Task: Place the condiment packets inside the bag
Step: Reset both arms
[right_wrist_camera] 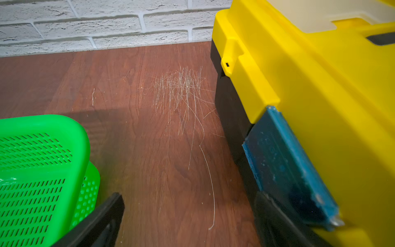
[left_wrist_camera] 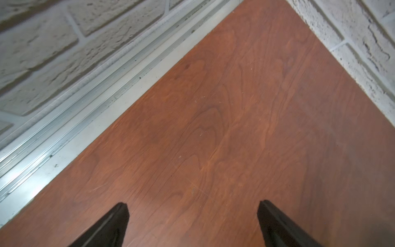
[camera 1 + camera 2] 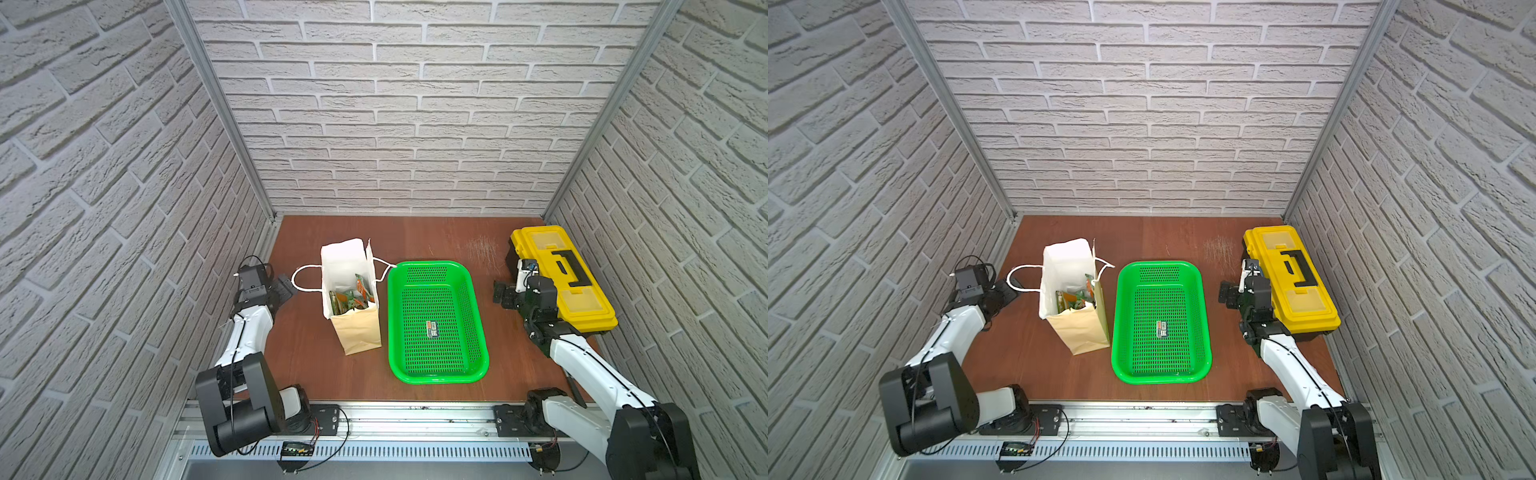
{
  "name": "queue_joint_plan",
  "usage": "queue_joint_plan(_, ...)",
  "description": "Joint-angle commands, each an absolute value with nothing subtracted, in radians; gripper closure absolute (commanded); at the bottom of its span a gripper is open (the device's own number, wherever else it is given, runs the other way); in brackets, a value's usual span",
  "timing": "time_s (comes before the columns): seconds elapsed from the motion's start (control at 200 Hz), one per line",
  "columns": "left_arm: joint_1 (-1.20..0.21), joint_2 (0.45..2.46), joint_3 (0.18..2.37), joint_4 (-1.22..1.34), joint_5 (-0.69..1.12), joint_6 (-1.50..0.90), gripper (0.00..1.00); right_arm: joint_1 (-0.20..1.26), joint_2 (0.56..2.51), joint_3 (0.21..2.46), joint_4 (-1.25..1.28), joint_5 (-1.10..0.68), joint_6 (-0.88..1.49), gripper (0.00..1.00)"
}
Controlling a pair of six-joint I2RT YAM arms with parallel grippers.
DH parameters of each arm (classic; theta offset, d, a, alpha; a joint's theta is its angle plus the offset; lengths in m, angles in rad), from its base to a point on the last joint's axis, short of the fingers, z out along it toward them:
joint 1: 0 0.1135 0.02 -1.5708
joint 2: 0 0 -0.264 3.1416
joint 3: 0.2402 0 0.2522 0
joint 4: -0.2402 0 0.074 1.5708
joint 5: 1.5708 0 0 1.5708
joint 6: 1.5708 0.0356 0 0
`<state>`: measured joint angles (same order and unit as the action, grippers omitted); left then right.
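The tan paper bag (image 3: 361,332) (image 3: 1084,332) stands upright left of centre, its white cord handles spread to either side. Several green and orange condiment packets (image 3: 349,299) (image 3: 1074,300) lie inside it, seen through the open top in both top views. My left gripper (image 3: 286,289) (image 3: 1009,286) (image 2: 193,208) hovers left of the bag, apart from it, open over bare wood with nothing between its fingers. My right gripper (image 3: 500,295) (image 3: 1225,295) (image 1: 189,201) is open too, between the basket and the toolbox, holding nothing.
A green perforated basket (image 3: 432,263) (image 3: 1158,263) (image 1: 42,124) sits right of the bag, holding only a small dark label (image 3: 432,328) (image 3: 1162,328). A yellow toolbox (image 3: 561,274) (image 3: 1291,274) (image 1: 320,85) lies along the right wall, close to my right gripper. Brick walls enclose three sides.
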<state>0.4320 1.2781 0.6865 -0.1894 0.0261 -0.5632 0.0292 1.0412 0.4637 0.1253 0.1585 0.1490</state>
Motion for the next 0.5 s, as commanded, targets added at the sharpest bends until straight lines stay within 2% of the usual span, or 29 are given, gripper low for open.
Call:
queue_joint_plan(0.0,0.409,1.297,0.664,-0.060,0.010,-0.482,0.02,0.024,1.058,0.433,0.272,0.179,0.125,0.00)
queue_joint_plan(0.11,0.374,1.330,0.653,0.007,-0.024,-0.422,0.02,0.024,1.113,0.403,0.382,0.197,0.131,0.00)
queue_joint_plan(0.345,0.300,1.421,0.546,0.391,0.096,-0.259,0.02,0.024,1.313,0.316,0.778,0.220,0.090,0.00)
queue_joint_plan(0.425,0.278,1.466,0.551,0.459,0.113,-0.250,0.02,0.026,1.317,0.330,0.768,0.212,0.048,0.00)
queue_joint_plan(0.495,0.237,1.498,0.579,0.449,0.083,-0.199,0.02,0.026,1.332,0.299,0.856,0.211,0.027,0.00)
